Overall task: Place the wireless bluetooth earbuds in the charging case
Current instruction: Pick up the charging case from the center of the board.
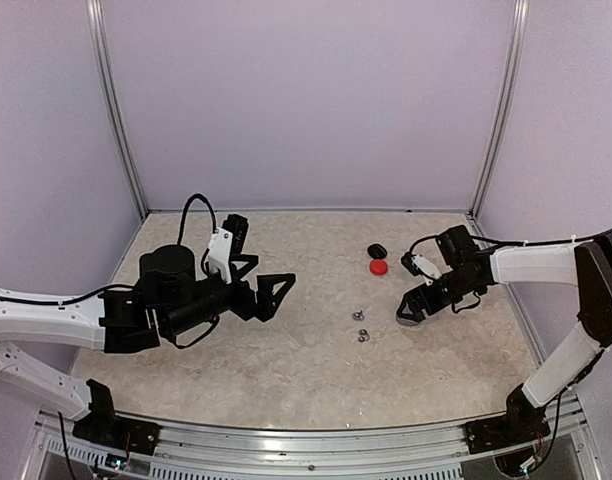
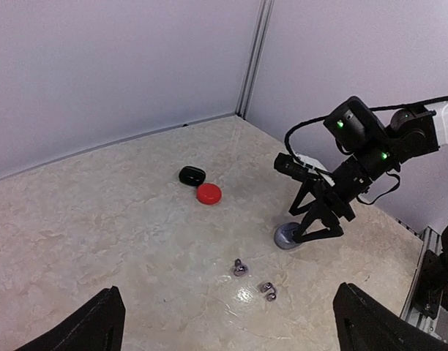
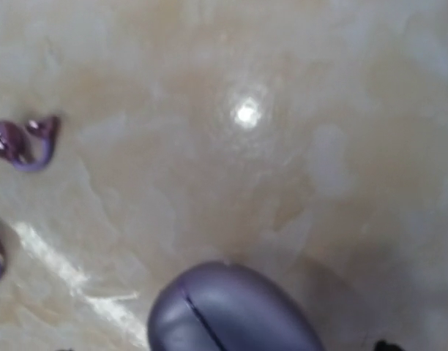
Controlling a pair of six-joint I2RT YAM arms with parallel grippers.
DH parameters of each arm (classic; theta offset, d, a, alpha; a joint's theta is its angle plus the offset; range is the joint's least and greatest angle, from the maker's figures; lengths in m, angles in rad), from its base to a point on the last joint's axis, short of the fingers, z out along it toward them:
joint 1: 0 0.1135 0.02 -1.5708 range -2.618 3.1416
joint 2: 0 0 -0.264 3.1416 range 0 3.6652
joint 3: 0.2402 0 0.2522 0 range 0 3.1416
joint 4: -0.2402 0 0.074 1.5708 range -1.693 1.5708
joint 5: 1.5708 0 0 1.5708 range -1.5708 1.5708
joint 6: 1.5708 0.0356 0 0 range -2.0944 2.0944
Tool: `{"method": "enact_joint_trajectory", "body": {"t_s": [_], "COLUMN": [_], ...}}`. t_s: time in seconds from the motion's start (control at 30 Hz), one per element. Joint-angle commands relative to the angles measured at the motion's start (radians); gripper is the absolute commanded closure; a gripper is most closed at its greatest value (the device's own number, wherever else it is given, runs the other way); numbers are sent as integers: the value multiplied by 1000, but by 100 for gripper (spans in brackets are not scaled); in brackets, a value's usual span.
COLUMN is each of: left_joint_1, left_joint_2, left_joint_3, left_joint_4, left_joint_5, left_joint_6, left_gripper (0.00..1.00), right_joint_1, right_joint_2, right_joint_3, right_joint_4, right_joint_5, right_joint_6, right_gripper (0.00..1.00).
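Note:
Two silver-grey wireless bluetooth earbuds [image 1: 358, 316] [image 1: 364, 336] lie loose on the marbled table; the left wrist view shows them at centre [image 2: 240, 268] [image 2: 268, 290], and the right wrist view at its left edge [image 3: 23, 139]. The grey charging case [image 1: 409, 318] [image 2: 286, 235] [image 3: 231, 311] lies with its lid closed, the seam showing. My right gripper [image 1: 418, 310] [image 2: 319, 234] hangs open just above it, jaws spread wider than the case. My left gripper [image 1: 268, 255] is open and empty, well left of the earbuds, its fingertips [image 2: 99, 322] in the bottom corners.
A red case [image 1: 379, 267] [image 2: 208, 194] and a black case [image 1: 376, 250] [image 2: 192, 175], both closed, sit side by side behind the earbuds. Lilac walls with metal posts close the back and sides.

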Motion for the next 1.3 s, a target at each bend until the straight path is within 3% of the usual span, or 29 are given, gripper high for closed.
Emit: {"method": "enact_joint_trajectory", "body": {"t_s": [0.0, 0.37, 0.67, 1.0, 1.27], "left_joint_1": [7, 7, 7, 18, 100], "left_joint_2": [8, 18, 5, 32, 21], "left_joint_3": [34, 43, 34, 43, 12], "left_joint_4": [30, 21, 17, 45, 64], "left_joint_5": [61, 81, 79, 67, 129], "left_joint_6": [37, 51, 50, -5, -101], "left_gripper": [1, 1, 1, 1, 2], "right_joint_1": [-8, 57, 133, 203, 266], "right_joint_2": [32, 80, 120, 114, 22], "right_joint_3": [-16, 3, 46, 15, 22], "right_joint_4": [-7, -34, -123, -117, -84], "right_joint_5": [-20, -80, 22, 133, 230], "right_joint_6": [-47, -91, -154, -197, -215], "right_gripper": [13, 27, 30, 41, 51]}}
